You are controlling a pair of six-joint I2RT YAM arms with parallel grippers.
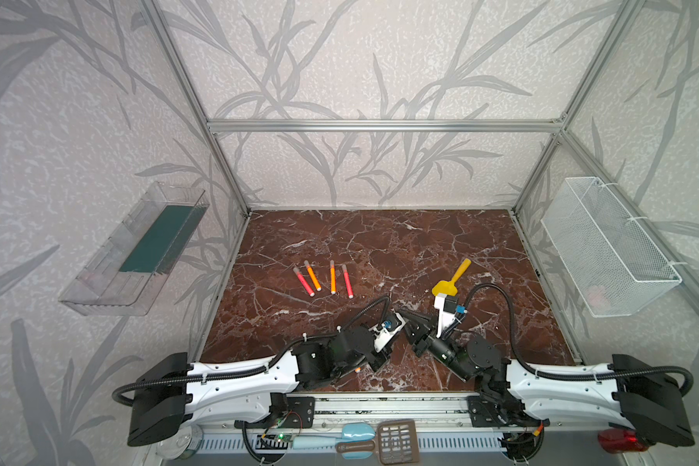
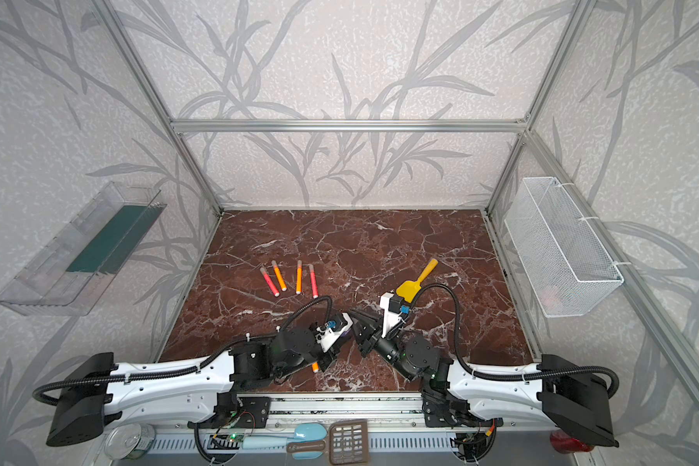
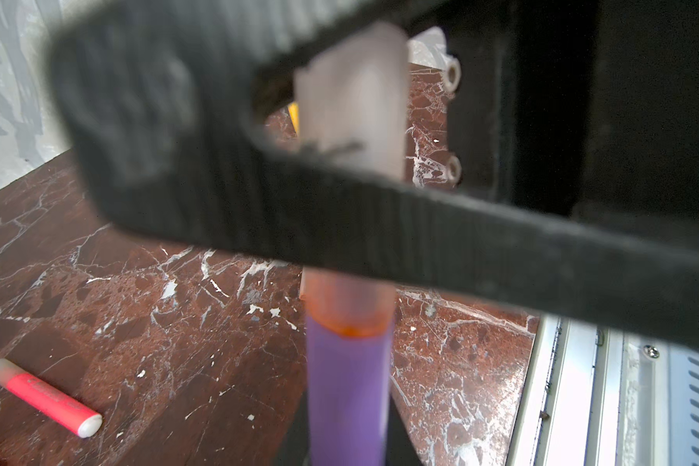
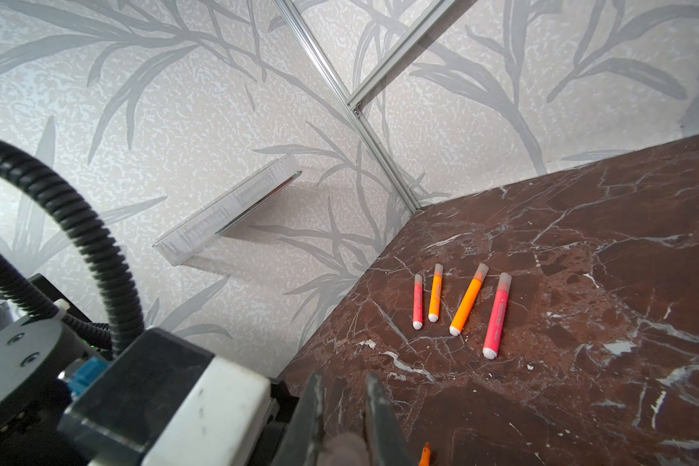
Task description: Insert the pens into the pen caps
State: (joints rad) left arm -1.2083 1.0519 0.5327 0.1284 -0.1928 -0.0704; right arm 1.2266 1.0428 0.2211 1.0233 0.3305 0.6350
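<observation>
Fixed to the left wall, off the desk (image 1: 380,242): clear plastic tray (image 1: 97,290) with a dark green liner.

Near the desk's left edge, about midway back: row of four capped pens (image 1: 332,277), side by side and apart. Red-pink, orange, orange, red-pink in order, with translucent caps toward the back edge and white ends toward the front.

By the front edge, mostly hidden under the left arm: orange pen (image 2: 315,366).

Front of centre: left gripper (image 3: 348,444), jaws closed on the barrel of a slim purple marker pen (image 3: 348,383), held above the desk. Over that pen's orange-tinted end: short translucent pale pen cap (image 3: 352,101), rim meeting the purple barrel.

Meeting it from the right: right gripper (image 4: 344,383), jaws clamped on the cap. One black finger crosses in front of the cap in the left wrist view.

Just behind the right gripper, flat on the desk: yellow plastic spatula (image 1: 452,280), handle pointing toward the back right corner.

Hung on the right wall: white wire-mesh basket (image 1: 606,242).
</observation>
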